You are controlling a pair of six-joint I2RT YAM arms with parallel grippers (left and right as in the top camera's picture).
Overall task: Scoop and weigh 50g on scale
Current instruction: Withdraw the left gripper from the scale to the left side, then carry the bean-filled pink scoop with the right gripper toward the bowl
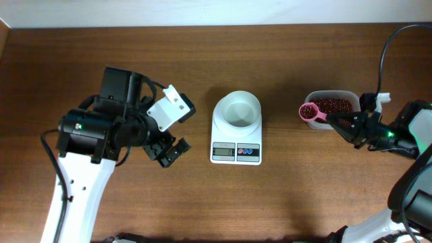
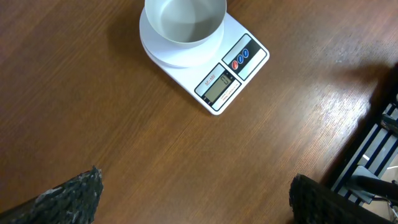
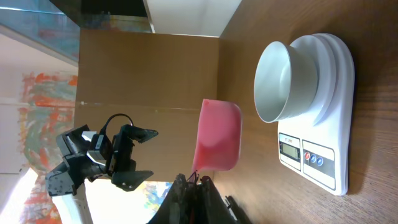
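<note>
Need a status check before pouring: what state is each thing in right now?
Small white digital scale: upright, bowl on top.
Round white bowl: empty.
Pink plastic scoop: loaded with dark red-brown beans, held aloft.
Clear plastic tub: open, beans inside.
Left fingers: open, holding nothing.
Right fingers: shut on scoop handle.

scale (image 1: 235,137): at the middle of the table (image 1: 202,202), display edge toward the robot
bowl (image 1: 237,110): on the scale, over its far part
tub (image 1: 354,98): right of the scale, apart from it
beans (image 1: 332,104): in the tub, some also in the scoop
scoop (image 1: 310,112): over the tub's left edge, between tub and scale, handle running right into the right gripper (image 1: 339,123)
left gripper (image 1: 167,150): left of the scale, near its front corner, not touching
</note>
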